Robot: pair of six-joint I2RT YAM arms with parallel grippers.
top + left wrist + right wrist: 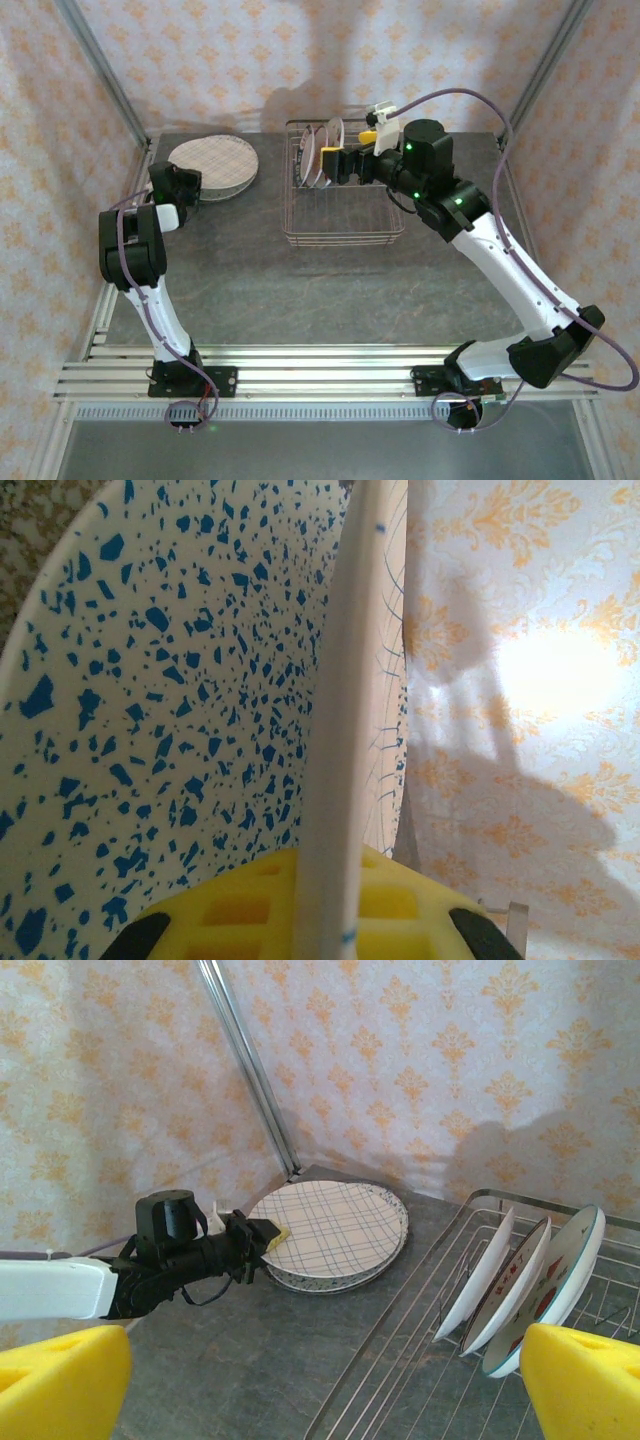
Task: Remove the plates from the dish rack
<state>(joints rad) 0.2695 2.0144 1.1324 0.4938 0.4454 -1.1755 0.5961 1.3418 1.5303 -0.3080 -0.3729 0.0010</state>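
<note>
- Left hand (262,1238) clamped on the rim of the plaid plate (330,1225); that plate tops a stack (213,165) on the worktop (300,290), left of the dish rack (345,235), well apart from it
- Right hand (320,1360) hangs over the rack, fingers spread wide, holding nothing
- Three plates (520,1285) stand on edge in the rack, leaning side by side

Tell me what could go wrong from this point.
The left fingers pinch the rim of the plaid plate; retreating before they open could drag it off the speckled plate beneath. The right fingers stand open near three leaning plates in the dish rack; a careless closing could knock neighbours together.
</note>
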